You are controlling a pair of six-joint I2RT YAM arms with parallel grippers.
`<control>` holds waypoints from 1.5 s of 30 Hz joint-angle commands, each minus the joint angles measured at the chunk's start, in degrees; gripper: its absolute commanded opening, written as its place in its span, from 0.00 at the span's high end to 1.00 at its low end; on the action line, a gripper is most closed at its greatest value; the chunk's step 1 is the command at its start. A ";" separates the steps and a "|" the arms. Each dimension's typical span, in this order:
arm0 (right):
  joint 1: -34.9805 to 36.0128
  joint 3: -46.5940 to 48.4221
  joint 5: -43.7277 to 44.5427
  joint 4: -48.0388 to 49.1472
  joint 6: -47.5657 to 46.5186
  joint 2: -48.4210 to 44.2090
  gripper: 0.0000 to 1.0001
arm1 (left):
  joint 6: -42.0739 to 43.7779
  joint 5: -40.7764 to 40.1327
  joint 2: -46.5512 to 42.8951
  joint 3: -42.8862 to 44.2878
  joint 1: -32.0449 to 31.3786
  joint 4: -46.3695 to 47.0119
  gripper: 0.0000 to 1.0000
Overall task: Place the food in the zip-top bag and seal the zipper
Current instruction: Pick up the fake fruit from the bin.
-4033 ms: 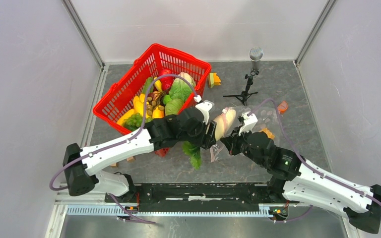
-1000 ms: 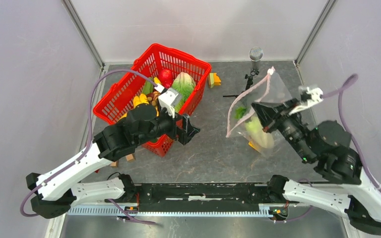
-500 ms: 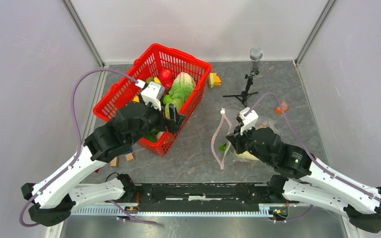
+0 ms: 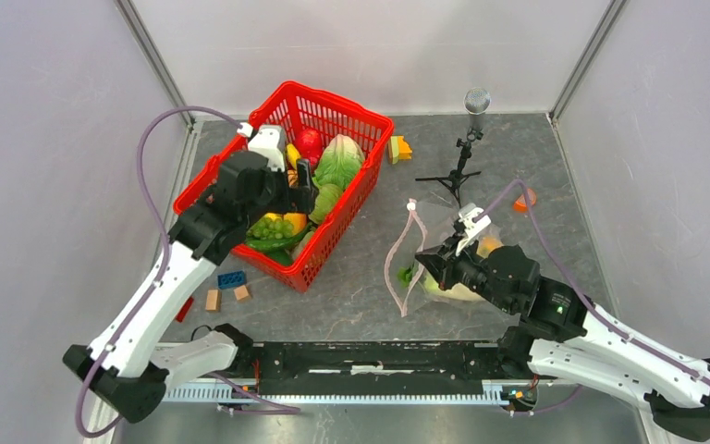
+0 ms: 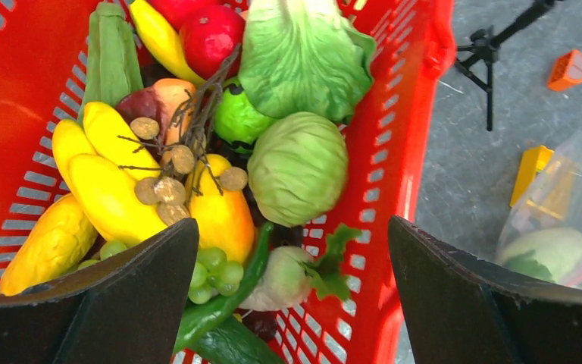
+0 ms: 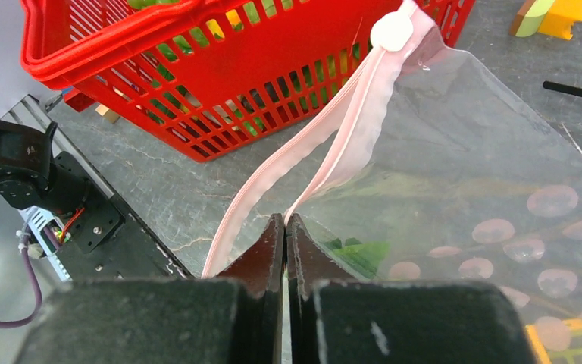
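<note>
Nearest the bases, the right gripper (image 6: 285, 220) is pinched tight on one lip of the pale pink zipper (image 6: 326, 144), with its white slider (image 6: 392, 32) parked at the far end. The zip-top bag (image 4: 458, 242) lies on the grey table (image 4: 361, 296) with its mouth facing the basket and held open in a wide gap. Inside it sit a cream-white vegetable with green leaf (image 4: 453, 289) and something orange I cannot identify. Farther back and to the left, the left gripper (image 5: 292, 235) hangs over the red mesh basket (image 4: 333, 97), jaws spread wide and holding nothing. Below it are a round green cabbage (image 5: 297, 168), bananas (image 5: 110, 189), green grapes (image 5: 216, 262), leafy lettuce (image 5: 303, 53) and a red fruit (image 5: 211, 34). Filling looks only partly done, and the step in hand appears to be choosing the next piece. Next, the left jaws should drop around one item, probably the cabbage, and close on it. The right should hold its lip so the mouth stays open for the carry. Sealing comes last.
</note>
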 commanded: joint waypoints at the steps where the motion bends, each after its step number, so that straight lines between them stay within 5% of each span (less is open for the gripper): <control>1: 0.22 -1.33 -0.05 3.14 1.58 -0.30 0.98 | 2.28 5.98 5.49 4.85 5.57 -0.86 0.00; 12: 0.23 -2.85 1.54 3.12 1.77 -0.43 0.97 | 4.51 8.47 16.42 4.60 18.33 0.15 0.00; 18: 0.27 -1.80 1.54 2.97 0.71 1.45 0.96 | 9.46 19.35 22.92 9.96 18.95 2.69 0.01; 28: 0.27 -2.48 2.34 3.12 1.87 2.15 0.96 | 23.16 17.18 42.32 24.84 19.39 -9.08 0.02; 33: 0.22 -1.99 3.03 1.79 2.72 3.44 0.96 | 24.63 20.97 47.77 26.48 19.39 -11.66 0.20; 36: 0.22 -2.21 3.12 1.56 3.34 3.68 0.97 | 23.45 18.32 48.11 26.39 19.39 -11.62 0.41; 45: 0.25 -2.93 4.12 2.01 4.94 2.84 0.96 | 19.11 20.73 35.60 18.91 19.39 -6.44 0.69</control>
